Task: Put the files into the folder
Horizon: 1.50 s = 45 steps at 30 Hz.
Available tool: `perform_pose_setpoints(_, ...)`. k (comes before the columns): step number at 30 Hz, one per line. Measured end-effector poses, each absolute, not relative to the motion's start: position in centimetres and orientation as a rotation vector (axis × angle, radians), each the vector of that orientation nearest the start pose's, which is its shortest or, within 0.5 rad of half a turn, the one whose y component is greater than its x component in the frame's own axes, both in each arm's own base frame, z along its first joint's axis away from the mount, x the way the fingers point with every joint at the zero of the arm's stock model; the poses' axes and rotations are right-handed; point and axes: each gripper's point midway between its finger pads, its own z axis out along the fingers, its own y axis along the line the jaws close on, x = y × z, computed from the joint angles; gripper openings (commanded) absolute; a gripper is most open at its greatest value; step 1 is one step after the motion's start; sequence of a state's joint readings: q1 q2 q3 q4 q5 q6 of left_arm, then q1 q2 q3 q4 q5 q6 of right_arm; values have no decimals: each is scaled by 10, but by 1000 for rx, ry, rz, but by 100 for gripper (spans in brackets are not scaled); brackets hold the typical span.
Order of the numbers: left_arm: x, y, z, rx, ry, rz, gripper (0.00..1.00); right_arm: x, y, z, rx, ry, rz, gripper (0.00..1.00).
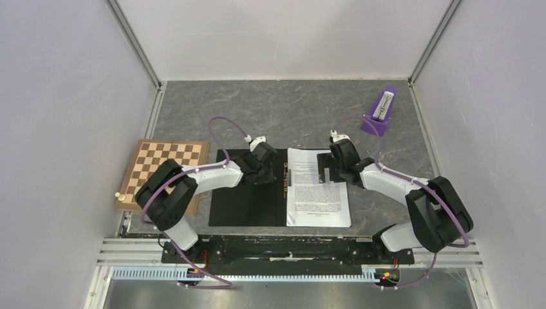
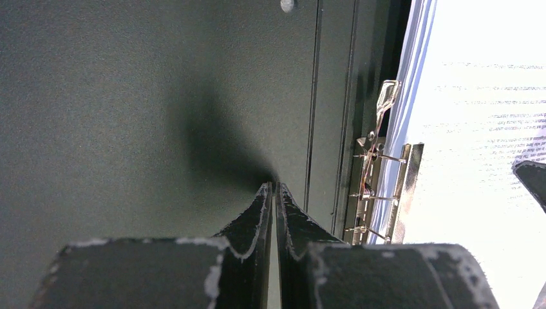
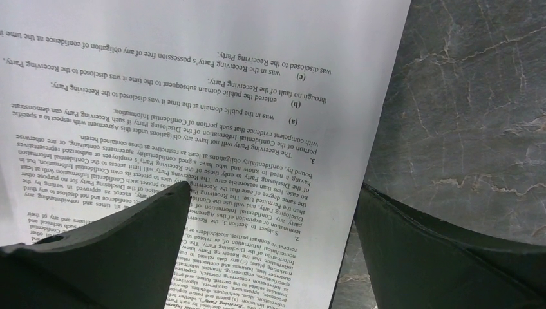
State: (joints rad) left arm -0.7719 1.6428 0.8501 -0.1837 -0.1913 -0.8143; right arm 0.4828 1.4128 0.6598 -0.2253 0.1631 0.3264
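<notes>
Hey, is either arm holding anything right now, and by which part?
Nothing is held. The left gripper is shut empty, tips against the open folder; the right gripper is open, jaws straddling an edge of the files.

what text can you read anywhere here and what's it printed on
"was in the Receiving Party's possession free of any obligation of confidence": top sheet of the files, upside down in the right wrist view.
"entered the public domain subsequent to the time it was disclosed to the Receiving Party": same sheet.
"(a)", "(b)", "(c)": list marks, same sheet.
Lower paragraphs, and the print in the other views: too small or blurred.
</notes>
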Motion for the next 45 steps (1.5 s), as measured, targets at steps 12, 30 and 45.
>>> perform_pose_setpoints(12, 268, -257, 20, -129, 2564, -392, 11, 279, 128, 19, -135, 2535, 105, 98)
perform_pose_setpoints(30, 268, -257, 20, -128, 2565, -391, 12, 279, 121, 18, -116, 2542, 72, 98)
perform_pose_setpoints(45, 268, -258, 20, -126, 2568, -396, 12, 277, 123, 19, -118, 2552, 106, 98)
